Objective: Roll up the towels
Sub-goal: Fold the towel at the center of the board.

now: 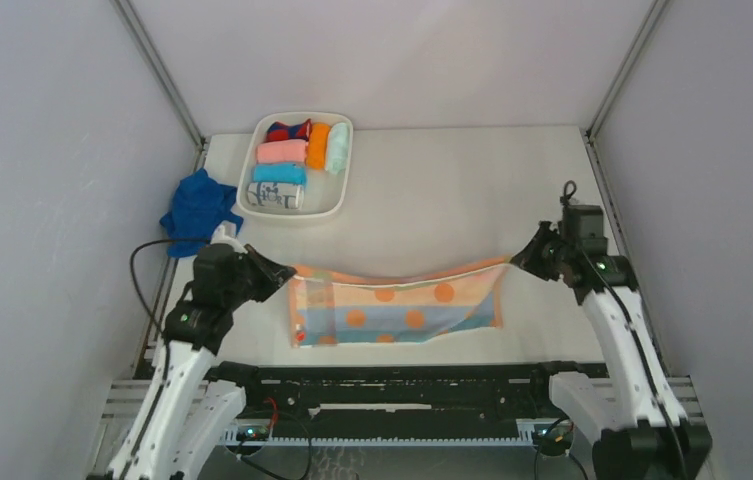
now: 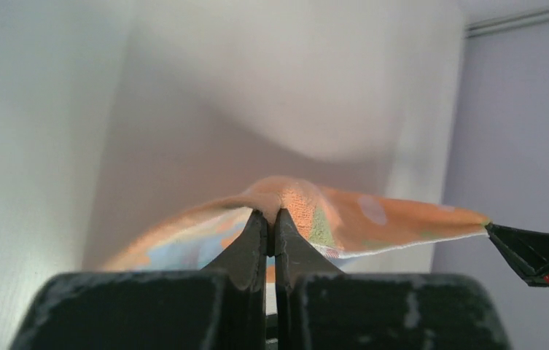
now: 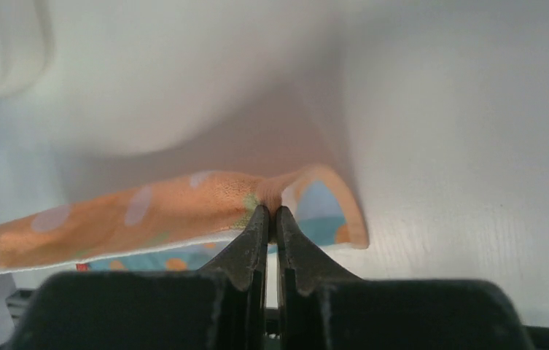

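Observation:
The peach-orange towel (image 1: pixel 397 305) with pale blue bands and orange spots hangs stretched between both grippers, its lower part draped toward the table's near side. My left gripper (image 1: pixel 287 272) is shut on its left upper corner; the left wrist view shows that gripper (image 2: pixel 271 213) pinching the cloth (image 2: pixel 344 219). Across from it, my right gripper (image 1: pixel 514 260) is shut on the right upper corner, and the right wrist view shows this gripper (image 3: pixel 271 209) nipping the towel (image 3: pixel 147 219). The royal-blue towel (image 1: pixel 197 208) lies crumpled at the table's left edge.
A white tray (image 1: pixel 342 195) at the back left holds several rolled cloths: pink, orange, mint, light blue, a white printed one and a red-and-blue one. Grey walls close in left and right. The black rail runs along the near edge (image 1: pixel 402 380).

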Tool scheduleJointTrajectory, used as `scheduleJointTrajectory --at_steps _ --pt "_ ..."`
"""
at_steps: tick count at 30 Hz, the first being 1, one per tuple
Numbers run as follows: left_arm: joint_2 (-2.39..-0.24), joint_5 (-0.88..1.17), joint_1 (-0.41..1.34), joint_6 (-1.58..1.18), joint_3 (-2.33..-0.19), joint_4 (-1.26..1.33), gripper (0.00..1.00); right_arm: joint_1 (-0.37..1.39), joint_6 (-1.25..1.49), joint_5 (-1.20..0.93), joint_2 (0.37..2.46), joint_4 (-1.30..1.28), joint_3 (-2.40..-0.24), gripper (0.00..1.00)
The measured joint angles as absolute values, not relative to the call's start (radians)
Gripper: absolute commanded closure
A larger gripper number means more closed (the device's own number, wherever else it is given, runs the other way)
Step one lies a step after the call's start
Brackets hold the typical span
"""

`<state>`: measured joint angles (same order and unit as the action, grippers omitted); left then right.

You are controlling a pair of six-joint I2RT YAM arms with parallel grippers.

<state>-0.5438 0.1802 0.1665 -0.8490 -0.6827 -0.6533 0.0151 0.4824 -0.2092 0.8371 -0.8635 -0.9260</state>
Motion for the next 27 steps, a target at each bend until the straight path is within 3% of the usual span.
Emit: scheduleJointTrajectory --at_steps 5,14,27 --pt "-0.829 0.151 0.164 -0.865 -0.59 -0.475 1.0 0.01 0.539 -0.168 1.105 -0.685 -0.79 1.0" --pt "-1.203 0.156 0.108 -0.857 -0.606 -0.227 1.0 -0.038 0.569 -0.186 1.402 -0.464 -0.815 1.0" --pt "-1.236 0.16 0.089 -0.817 -0.696 -0.188 1.0 -0.045 0.58 -0.23 1.429 -0.381 -0.947 1.0"
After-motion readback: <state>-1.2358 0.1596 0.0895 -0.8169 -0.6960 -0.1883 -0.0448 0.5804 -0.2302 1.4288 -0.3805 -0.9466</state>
